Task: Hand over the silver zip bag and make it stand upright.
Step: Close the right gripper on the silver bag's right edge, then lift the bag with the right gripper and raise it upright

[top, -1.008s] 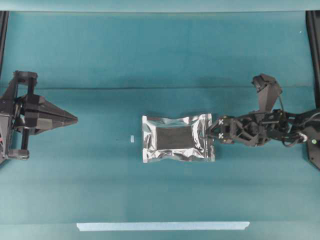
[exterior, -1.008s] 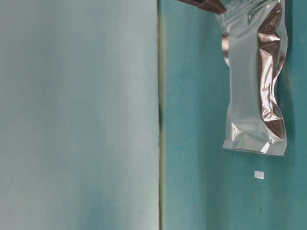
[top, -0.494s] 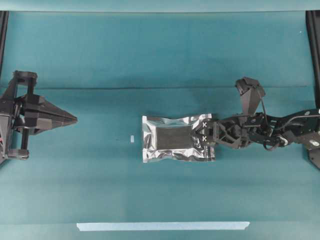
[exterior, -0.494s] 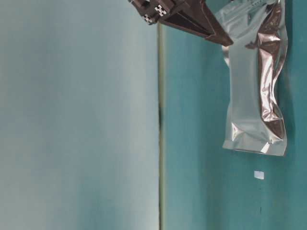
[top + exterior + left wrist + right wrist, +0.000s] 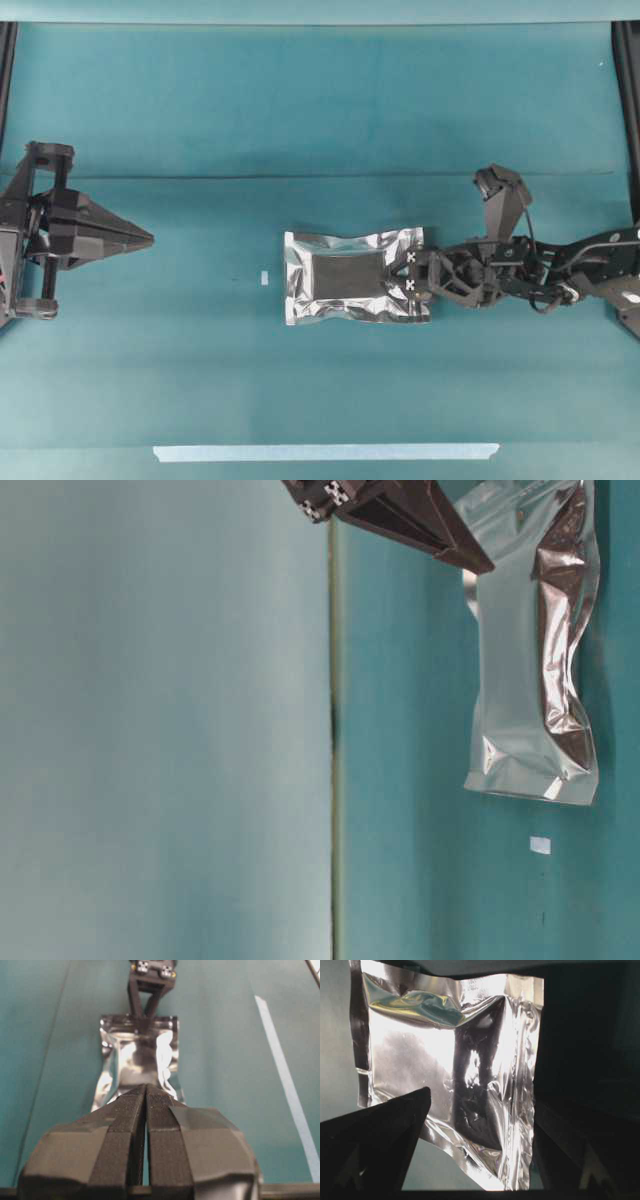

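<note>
The table (image 5: 320, 100) is a broad teal cloth, and the silver zip bag (image 5: 352, 276) lies flat near its middle, long side running left to right in the overhead view. I judge the bag light and thin: crinkled foil that will buckle and bend under a pinch, and slick enough on its shiny face to slide between my pads. The sealed flat edges look like the stiffest, safest place to take hold; the puffed darker centre panel would only crush. The edge nearest my right arm is the one I am set to take.

My right gripper (image 5: 412, 279) sits at that right-hand edge with its jaws spread wide, about as far apart as they go. In the right wrist view one finger (image 5: 380, 1140) shows dark in front of the foil, with the bag filling the space ahead. I grip nothing yet, and I cannot tell whether a fingertip already touches the foil.

My left gripper (image 5: 140, 239) waits well apart at the left side, jaws pressed together and empty, pointing toward the bag.

Smaller things: a pale tape strip (image 5: 325, 452) lies along the near edge of the cloth, and a tiny white scrap (image 5: 263, 277) sits just left of the bag.
</note>
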{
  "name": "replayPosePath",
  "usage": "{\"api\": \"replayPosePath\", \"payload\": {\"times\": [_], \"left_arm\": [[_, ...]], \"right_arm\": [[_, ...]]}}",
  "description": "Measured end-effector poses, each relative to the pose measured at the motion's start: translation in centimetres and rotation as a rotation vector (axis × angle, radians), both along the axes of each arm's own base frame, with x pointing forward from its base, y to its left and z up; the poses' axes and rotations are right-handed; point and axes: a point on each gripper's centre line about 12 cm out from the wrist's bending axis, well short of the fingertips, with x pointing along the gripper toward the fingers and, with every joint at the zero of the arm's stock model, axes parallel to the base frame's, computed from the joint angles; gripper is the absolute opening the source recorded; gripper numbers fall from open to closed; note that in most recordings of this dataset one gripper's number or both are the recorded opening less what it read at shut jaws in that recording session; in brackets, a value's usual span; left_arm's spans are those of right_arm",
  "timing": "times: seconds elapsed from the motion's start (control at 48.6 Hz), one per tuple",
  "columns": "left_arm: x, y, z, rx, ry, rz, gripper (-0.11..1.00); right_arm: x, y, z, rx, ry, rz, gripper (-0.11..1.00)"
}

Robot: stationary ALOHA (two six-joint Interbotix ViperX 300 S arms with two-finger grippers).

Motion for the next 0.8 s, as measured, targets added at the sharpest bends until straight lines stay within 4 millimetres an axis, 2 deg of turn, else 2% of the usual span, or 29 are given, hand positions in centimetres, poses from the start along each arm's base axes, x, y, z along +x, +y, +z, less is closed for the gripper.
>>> {"api": "replayPosePath", "payload": {"times": [0.247, 0.37, 0.473, 0.576, 0.679, 0.74, 0.802], "left_arm": [[0.04, 0.00, -0.07, 0.002, 0.003, 0.000, -0.01], [0.04, 0.07, -0.07, 0.002, 0.003, 0.003, -0.01], [0.04, 0.07, -0.07, 0.002, 0.003, 0.003, -0.01], [0.04, 0.03, -0.07, 0.002, 0.003, 0.001, -0.01], [0.04, 0.03, -0.07, 0.002, 0.003, 0.001, -0.01], [0.02, 0.07, -0.03, 0.002, 0.002, 0.003, -0.01], [0.04, 0.07, -0.07, 0.002, 0.003, 0.003, -0.01]], "right_arm": [[-0.09, -0.01, -0.09, -0.007, -0.004, -0.001, 0.89], [-0.14, -0.02, -0.15, -0.007, -0.003, -0.002, 0.82], [-0.40, 0.01, -0.48, -0.002, 0.016, -0.002, 0.63], [-0.56, 0.16, -0.77, 0.012, 0.037, -0.002, 0.34], [-0.45, 0.19, -0.70, 0.018, 0.038, -0.002, 0.11], [-0.48, 0.22, -0.73, 0.020, 0.042, -0.001, 0.02], [-0.44, 0.23, -0.71, 0.021, 0.042, 0.000, 0.01]]}}
